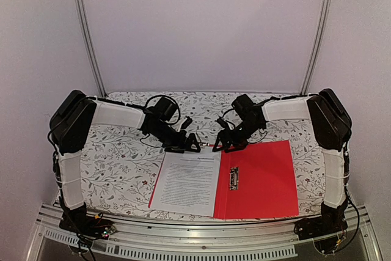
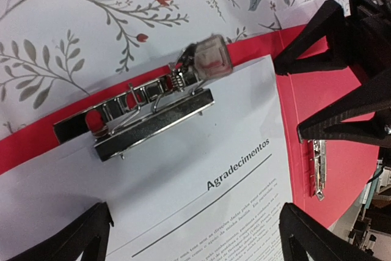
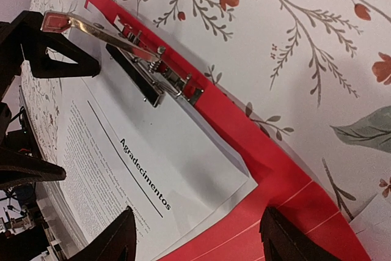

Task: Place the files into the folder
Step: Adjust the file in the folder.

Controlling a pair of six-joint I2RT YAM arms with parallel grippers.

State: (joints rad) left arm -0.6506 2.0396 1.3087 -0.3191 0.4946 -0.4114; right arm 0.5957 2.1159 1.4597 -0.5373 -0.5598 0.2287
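Looks like the clamping step, pretty near the end. Got the files [image 1: 186, 181] lying flat on the left half of the open folder [image 1: 263, 181], top edge tucked under the bar of the metal clip [image 2: 153, 117]. All sitting on a floral tablecloth [image 1: 116, 163]. Can see the lever [image 2: 208, 59] sticking up rather than folded flat, so probably not locked down yet. Can't tell whether pressing on the paper or just resting above it.

On the left gripper [image 1: 188, 143]: fingers wide apart, holding nothing, hovering over the top of the page by the clip. On the right gripper [image 1: 227, 143]: fingers spread too, nothing between them, parked close beside the other at the folder's far edge.

Next up, probably: push that lever down to snap the bar shut, then flip the right-hand cover over. Calls for a small, precise press on a skinny springy bit of metal, easy to slip off.

Materials: thin floppy white paper with fine black print, headed "Agradecimentos". Smooth flat red plastic, rectangular, creased at the spine. Shiny chrome spring hardware, with a translucent reddish lever tip. Also spotting a second small clip [image 1: 233, 177] by the spine.
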